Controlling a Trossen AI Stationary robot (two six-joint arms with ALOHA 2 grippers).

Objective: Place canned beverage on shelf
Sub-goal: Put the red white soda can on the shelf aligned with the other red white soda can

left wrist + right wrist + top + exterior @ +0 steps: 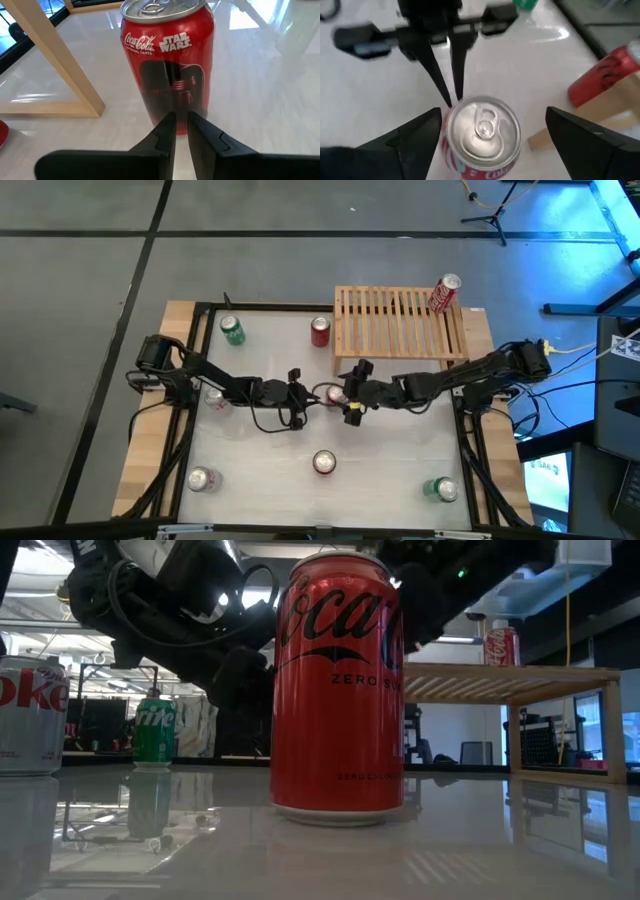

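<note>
- The right gripper (485, 135) hovered with its two dark fingers spread wide on either side of a red Coca-Cola Star Wars aluminium can (481, 132), neither finger visibly touching it.
- The left gripper (181, 125) sat low with its fingers pressed together, tips at or just short of the same can's (167, 60) side; whether they touched could not be told.
- The can (330, 393) stood upright near the middle of the white tabletop (260, 460), just in front of the low light-wood slatted shelf (395, 320).
- One red cola can (444, 294) already stood at the shelf's far right corner; a second red can (320, 331) stood beside the shelf's left end.
- Judged risk: the shut left fingers, so close to the can, could nudge or tip it as the right fingers close, leaving an off-centre grip.
- Judged risk: a low lift could knock the can against the shelf's front edge.
</note>
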